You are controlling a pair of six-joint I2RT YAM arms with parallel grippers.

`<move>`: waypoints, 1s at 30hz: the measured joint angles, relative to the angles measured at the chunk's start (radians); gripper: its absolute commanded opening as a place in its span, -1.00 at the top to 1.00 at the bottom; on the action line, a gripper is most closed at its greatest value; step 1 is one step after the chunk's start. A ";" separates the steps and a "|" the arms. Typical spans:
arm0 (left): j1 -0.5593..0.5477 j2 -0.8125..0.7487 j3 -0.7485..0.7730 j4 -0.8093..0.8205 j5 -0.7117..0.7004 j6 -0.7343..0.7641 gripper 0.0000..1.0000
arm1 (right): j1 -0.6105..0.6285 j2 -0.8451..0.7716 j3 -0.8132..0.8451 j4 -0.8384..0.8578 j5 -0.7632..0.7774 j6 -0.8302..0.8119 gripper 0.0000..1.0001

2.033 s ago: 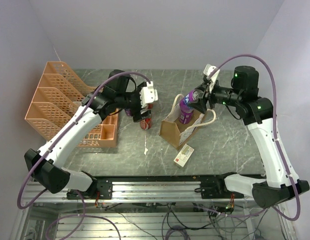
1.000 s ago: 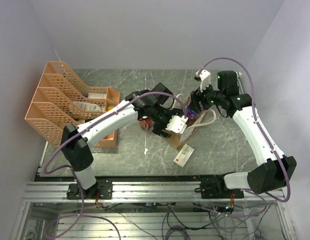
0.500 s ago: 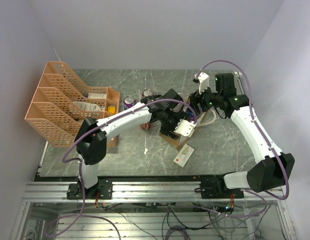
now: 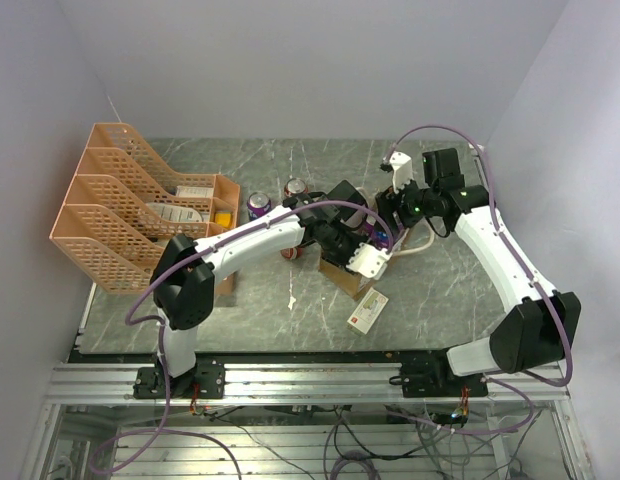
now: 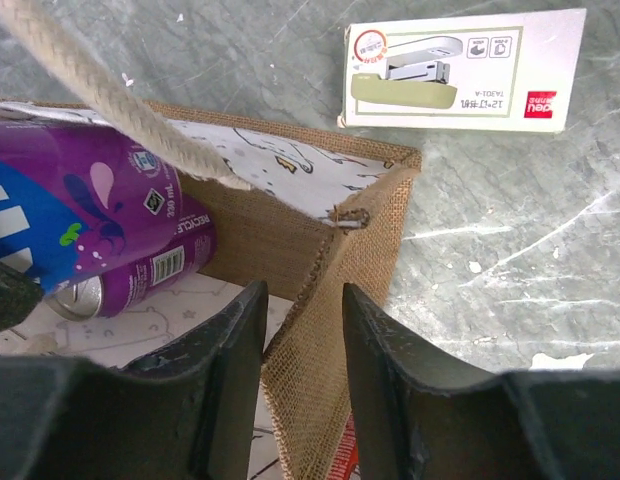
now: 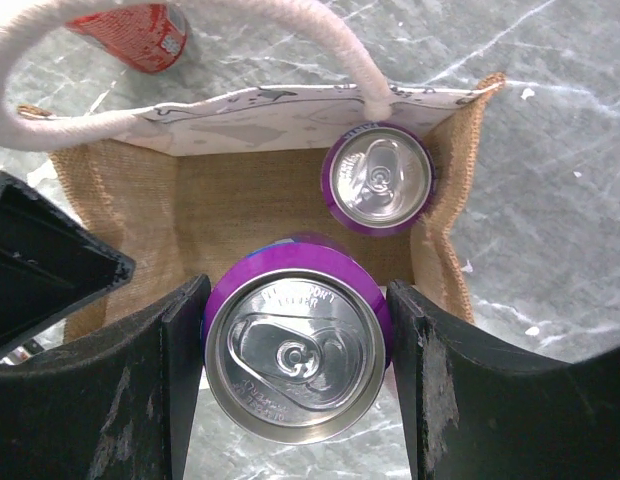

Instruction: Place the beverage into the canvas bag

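The right gripper (image 6: 298, 392) clamps the purple can (image 6: 290, 345) over the canvas bag (image 5: 375, 250) mouth at the counter (image 4: 240, 310) middle, while the left gripper (image 5: 302, 330) is closing on its wall; dropped carelessly, it could strike the can already inside (image 6: 378, 180) or catch the rim.

Under the right claw (image 6: 297, 340) and its purple can (image 6: 295, 365), the canvas bag (image 6: 240, 190) gapes, floor bare ahead. A second can (image 6: 377, 180) fills the corner ahead-right; the left claw (image 5: 302, 320), closing on the wall, crowds the left; a cream handle (image 6: 330, 42) arches beyond.
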 measured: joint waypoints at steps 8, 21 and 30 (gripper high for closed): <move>0.000 0.000 0.000 -0.031 0.018 0.026 0.45 | 0.000 0.000 -0.004 0.002 0.093 -0.012 1.00; -0.003 -0.006 -0.037 -0.031 0.037 0.053 0.82 | 0.009 0.044 -0.074 0.082 0.180 -0.013 1.00; -0.003 -0.017 -0.054 -0.027 0.039 0.055 0.86 | 0.012 0.047 -0.102 0.113 0.101 -0.027 1.00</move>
